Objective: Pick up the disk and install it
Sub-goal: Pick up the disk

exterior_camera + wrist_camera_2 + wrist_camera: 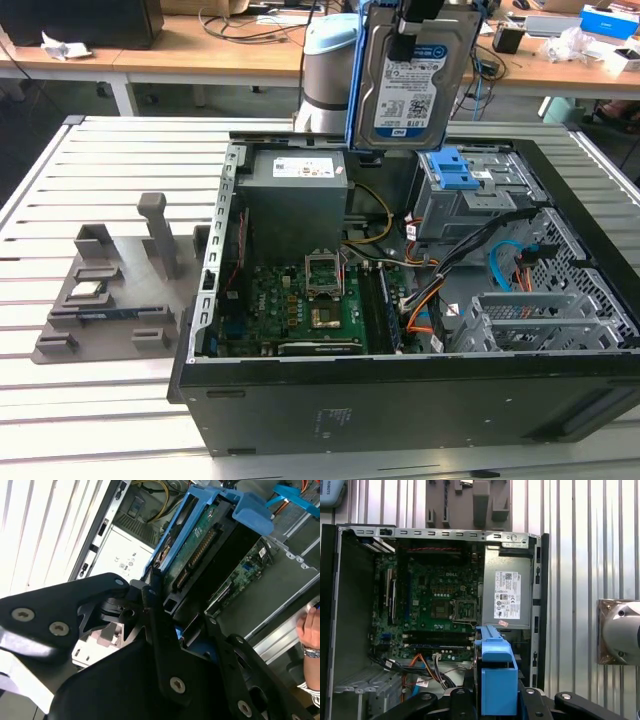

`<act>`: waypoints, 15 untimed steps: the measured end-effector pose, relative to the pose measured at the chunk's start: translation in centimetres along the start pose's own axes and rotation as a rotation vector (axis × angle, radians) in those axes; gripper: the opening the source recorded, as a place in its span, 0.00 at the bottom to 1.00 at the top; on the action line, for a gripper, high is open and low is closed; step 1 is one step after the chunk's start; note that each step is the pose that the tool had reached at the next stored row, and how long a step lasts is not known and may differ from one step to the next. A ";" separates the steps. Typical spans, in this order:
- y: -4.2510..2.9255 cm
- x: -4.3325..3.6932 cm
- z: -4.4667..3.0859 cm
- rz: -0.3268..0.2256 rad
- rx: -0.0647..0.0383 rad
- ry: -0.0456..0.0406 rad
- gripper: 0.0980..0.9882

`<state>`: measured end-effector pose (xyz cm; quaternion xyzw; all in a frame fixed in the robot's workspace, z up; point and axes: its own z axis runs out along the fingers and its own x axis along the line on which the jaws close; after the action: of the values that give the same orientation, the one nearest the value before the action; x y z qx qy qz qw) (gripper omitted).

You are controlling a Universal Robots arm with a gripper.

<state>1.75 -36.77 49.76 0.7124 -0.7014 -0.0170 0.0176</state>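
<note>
Black sheet metal fills the bottom of the exterior view: the near wall of the open computer case (400, 400), lying on its side on my slatted metal table (60, 420). Just past that wall I see the green motherboard (290, 300) in the lower middle, with orange and blue cables to the exterior view's right of it. A grey parts fixture (110, 290) sits on the table at the exterior view's left, beside the case, with a small square chip (88, 291) resting on it. Farther in, the grey power supply (295, 195) stands at centre. The metal drive cage (465, 210) with its blue latch (452, 165) is just to the exterior view's right of the supply. Above these, at the top centre of the frame, the disk (415, 75) hangs upright in its blue bracket, with the label facing the camera. It is clear of the case, and its lower edge comes just above the blue latch. The gripper (408, 30) grips it from above. In the first wrist view the black fingers (532, 700) are closed in against both sides of the blue bracket. Behind the disk is the arm's pale base (325, 70), and farthest back are wooden desks (200, 55) strewn with cables.
</note>
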 end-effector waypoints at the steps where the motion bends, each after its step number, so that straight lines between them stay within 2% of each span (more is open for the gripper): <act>1: 0.00 0.21 0.01 0.000 0.000 0.0000 0.30; 15: 0.03 2.29 0.07 0.000 0.000 0.0000 0.30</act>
<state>1.75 -39.06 49.69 0.7124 -0.7014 -0.0169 0.0176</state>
